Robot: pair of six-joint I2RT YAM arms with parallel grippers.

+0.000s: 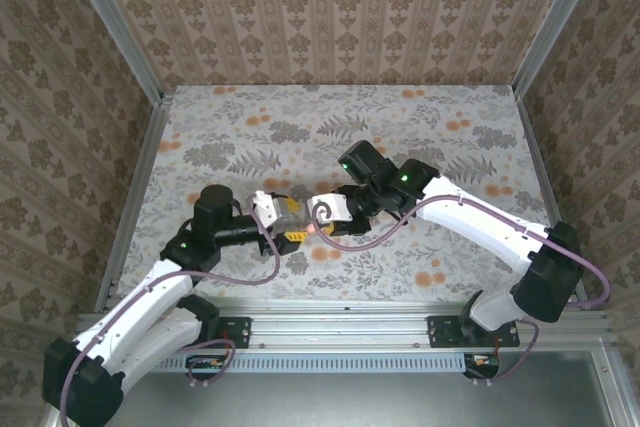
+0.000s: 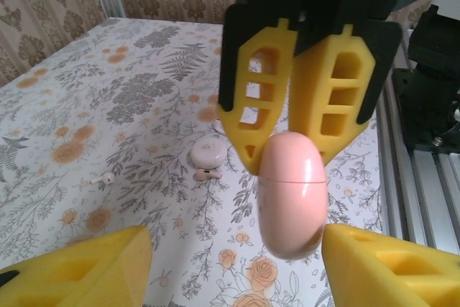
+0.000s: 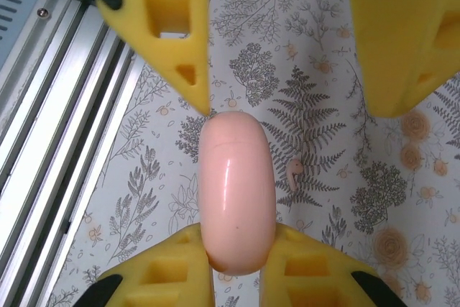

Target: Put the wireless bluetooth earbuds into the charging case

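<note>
Mid-frame, the right claw (image 3: pixel 238 246) pinched the closed pink case (image 3: pixel 237 185); the open left claw (image 2: pixel 233 249) flanking it should grip squarely before prying.

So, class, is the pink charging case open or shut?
Shut. The charging case shows only a thin seam line, its lid down flush, held between the right arm's fingers.

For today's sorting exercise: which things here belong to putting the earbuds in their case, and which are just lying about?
Job in hand:
pink charging case, held in the right gripper
white earbud on the table
white charging case
pink earbud beside it

Lying about:
nothing
</note>
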